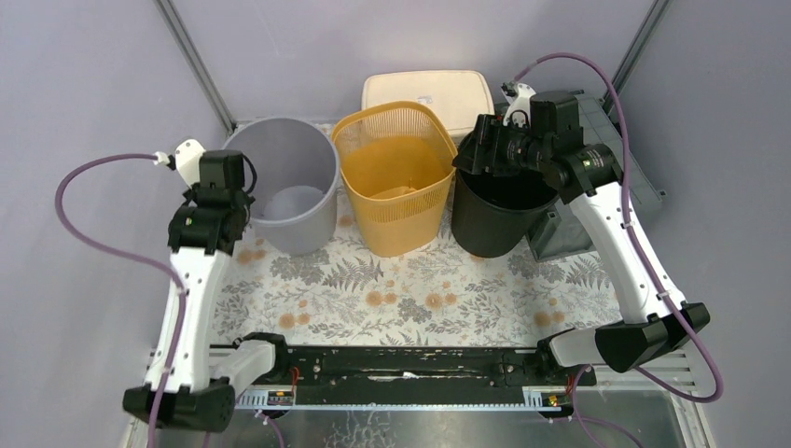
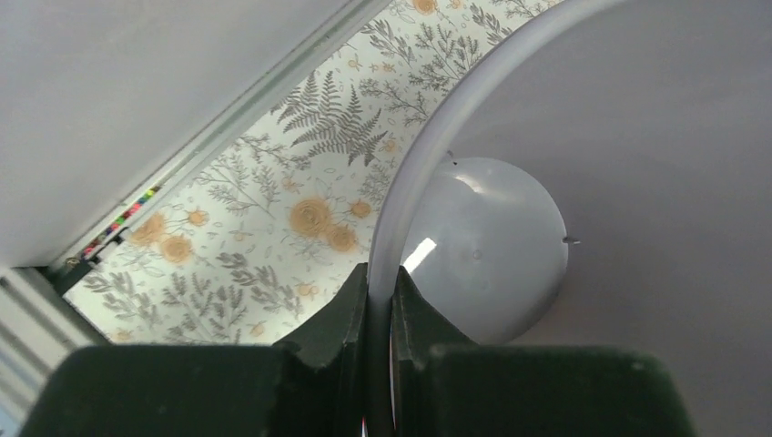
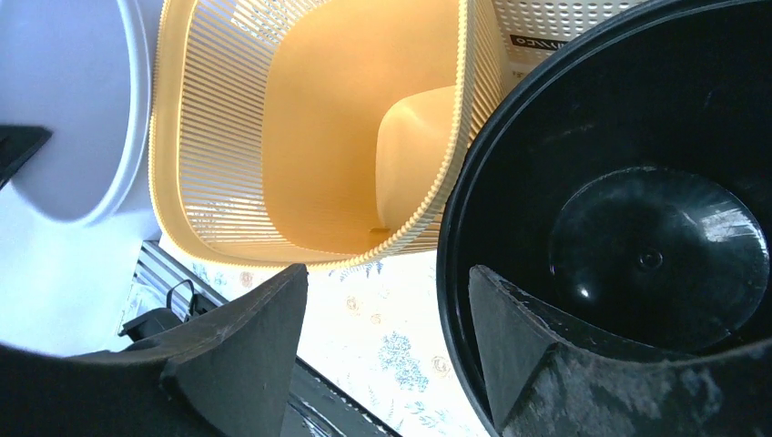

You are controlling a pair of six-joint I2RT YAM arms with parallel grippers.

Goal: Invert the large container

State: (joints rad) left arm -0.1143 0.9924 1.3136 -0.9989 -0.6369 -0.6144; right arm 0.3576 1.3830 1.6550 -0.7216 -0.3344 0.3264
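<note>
3 containers are in a row over the flowered surface: a grey bin held tilted at the left, a yellow basket in the middle and a black bin at the right, with a white lidded box beyond them. From above, the left hand sits at the grey bin's left rim, its grip hidden. The left wrist view shows that it is clenched on the rim, 1 finger outside and 1 inside. The right hand covers the black bin's far left rim. Its wrist view shows it released, fingers spread astride the rim, 1 finger inside the bin.
</note>
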